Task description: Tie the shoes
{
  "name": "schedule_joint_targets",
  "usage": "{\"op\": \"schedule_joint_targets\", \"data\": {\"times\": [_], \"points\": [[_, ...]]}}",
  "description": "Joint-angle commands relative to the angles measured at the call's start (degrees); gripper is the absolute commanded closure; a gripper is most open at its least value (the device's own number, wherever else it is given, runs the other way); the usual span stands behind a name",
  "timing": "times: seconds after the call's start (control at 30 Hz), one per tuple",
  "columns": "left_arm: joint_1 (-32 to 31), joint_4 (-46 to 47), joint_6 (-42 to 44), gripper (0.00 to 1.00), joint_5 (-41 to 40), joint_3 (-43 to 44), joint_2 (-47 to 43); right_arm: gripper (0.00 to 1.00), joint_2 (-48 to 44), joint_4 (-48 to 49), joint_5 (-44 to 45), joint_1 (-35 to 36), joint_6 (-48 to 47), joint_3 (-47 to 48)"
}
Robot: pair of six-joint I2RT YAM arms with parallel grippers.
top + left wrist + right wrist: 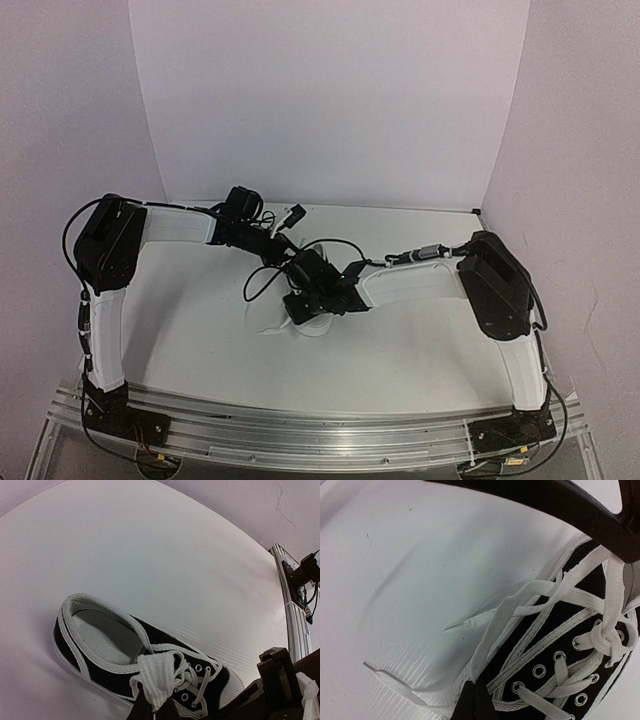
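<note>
Small black canvas low-top shoe point(102, 674): white-trimmed collar, white insole, metal eyelets, white rubber toe. Upright on its sole at mid-surface, beneath both wrists. Flat white laces point(540, 630) crossed over the tongue, bunched in one knot, loose ends trailing off to the side. Left fingers point(141, 710) pressed together, pinching a lace strand; right fingers point(470, 702) closed on another beside the eyelets. Plain white surface point(150, 555), pale lilac walls point(330, 100), aluminium rail point(300, 430) along the near edge.

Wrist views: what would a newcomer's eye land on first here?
The black sneaker against the white table, mid-table where both arms meet. Next, its white laces: a bunch pinched in the left claw by the eyelets, and loose ends trailing on the table beside the shoe.
</note>
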Motion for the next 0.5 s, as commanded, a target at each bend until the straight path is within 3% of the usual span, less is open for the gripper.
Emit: {"op": "schedule_joint_targets", "data": {"times": [0.0, 0.27, 0.47], "points": [[0.0, -0.6, 1.3, 1.00, 1.0, 0.9, -0.5, 1.00, -2.9, -1.2, -3.4, -2.4, 4.6, -0.7], [0.3, -1.3, 2.9, 1.00, 2.3, 0.9, -0.9, 1.00, -11.5, 8.4, -16.6, -7.2, 14.3, -9.4], [0.3, -1.8, 4.7, 1.00, 4.9, 0.7, -0.9, 1.00, -14.9, 15.6, -20.9, -10.0, 18.9, -16.4]]}}
